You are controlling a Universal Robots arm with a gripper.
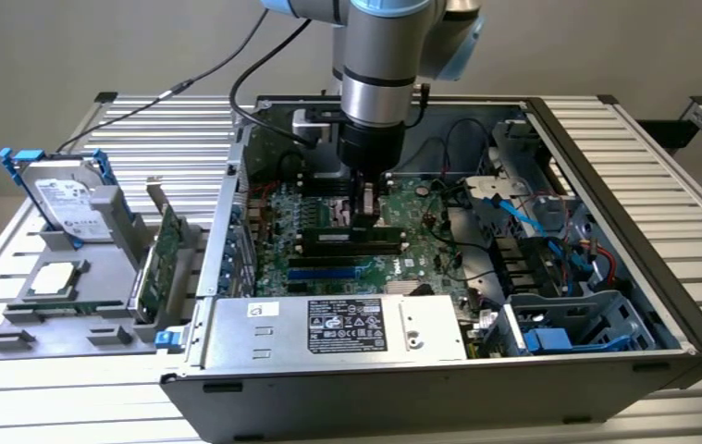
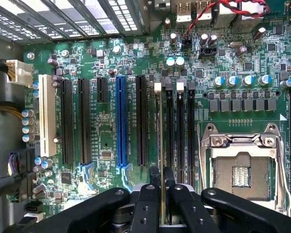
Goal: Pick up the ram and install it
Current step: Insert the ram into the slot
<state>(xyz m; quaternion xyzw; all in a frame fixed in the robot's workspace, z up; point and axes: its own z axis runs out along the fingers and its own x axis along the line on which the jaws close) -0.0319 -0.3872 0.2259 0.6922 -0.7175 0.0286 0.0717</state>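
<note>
One ram [image 2: 162,141] (thin green stick, edge-on) clamped in gripper [image 2: 162,177], over mem slots [image 2: 179,131].

1. Shows a silver-grey, cylindrical arm [image 1: 382,55] with a light blue cap [image 1: 307,7] at the joint above.
2. Narrows into a black wrist section under the silver tube.
3. Bears a small pale box [image 1: 314,120] on the wrist's side.
4. Trails 2 black cables [image 1: 252,65] beside the tube.
5. Ends in a matte black gripper [image 2: 162,189] with rounded linkage bars.
6. Shows 2 narrow black fingers [image 2: 148,204] dotted with small round screws.
</note>
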